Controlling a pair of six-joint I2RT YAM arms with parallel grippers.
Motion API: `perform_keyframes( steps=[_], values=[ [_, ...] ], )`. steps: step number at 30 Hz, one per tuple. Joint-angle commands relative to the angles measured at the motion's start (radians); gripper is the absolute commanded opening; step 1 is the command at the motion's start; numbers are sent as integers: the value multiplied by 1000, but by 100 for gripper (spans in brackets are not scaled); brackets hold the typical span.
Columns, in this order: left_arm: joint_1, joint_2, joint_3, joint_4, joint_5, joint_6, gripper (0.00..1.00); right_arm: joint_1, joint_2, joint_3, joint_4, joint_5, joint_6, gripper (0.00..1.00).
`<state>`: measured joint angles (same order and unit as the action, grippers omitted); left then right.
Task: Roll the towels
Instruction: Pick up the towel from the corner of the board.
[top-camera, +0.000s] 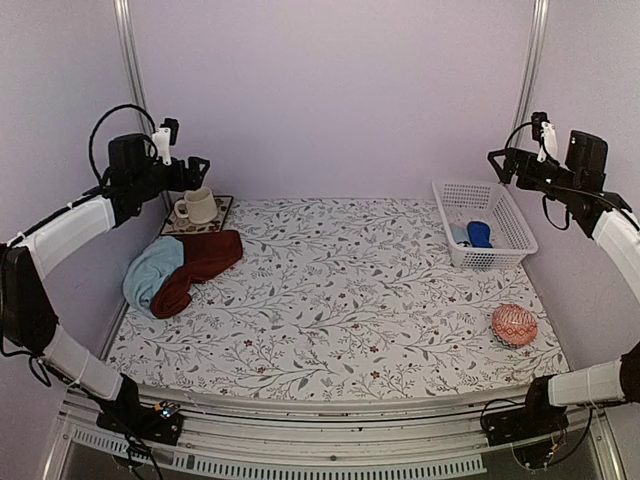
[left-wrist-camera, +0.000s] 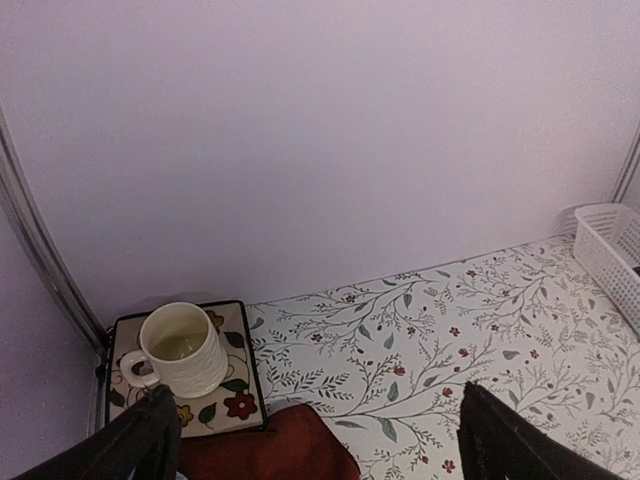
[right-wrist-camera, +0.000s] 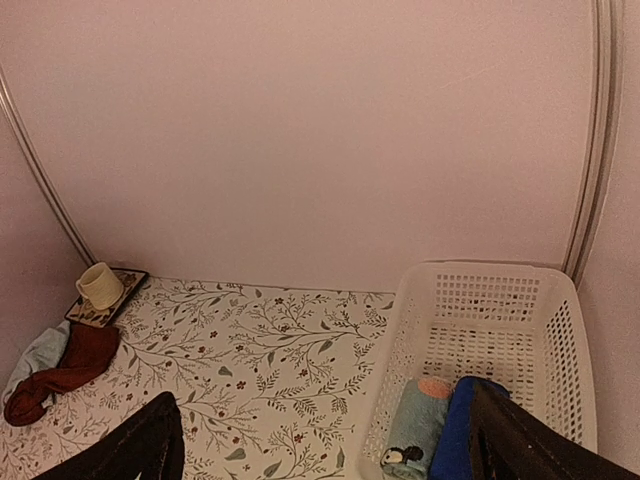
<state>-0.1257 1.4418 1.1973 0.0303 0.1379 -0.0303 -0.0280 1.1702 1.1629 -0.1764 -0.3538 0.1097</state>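
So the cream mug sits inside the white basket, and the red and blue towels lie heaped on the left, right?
Not quite. The top external view shows the cream mug on the flowered mat in the far left corner, not inside the white basket. The red towel and blue towel do lie heaped on the left.
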Motion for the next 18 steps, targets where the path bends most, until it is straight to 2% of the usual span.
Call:
perform_keyframes(
  steps=[1,7,10,18],
  values=[
    [55,34,67,-54,56,-91,97,-17,46,86,-55,-40,48,99],
    [128,9,58,-61,148,-162,97,-20,141,150,-52,-149,81,99],
    [141,-15,17,-73,156,-169,97,30,209,204,-99,-131,47,99],
    [74,40,32,-255,-12,-135,97,189,420,325,-160,-94,-20,99]
  ],
)
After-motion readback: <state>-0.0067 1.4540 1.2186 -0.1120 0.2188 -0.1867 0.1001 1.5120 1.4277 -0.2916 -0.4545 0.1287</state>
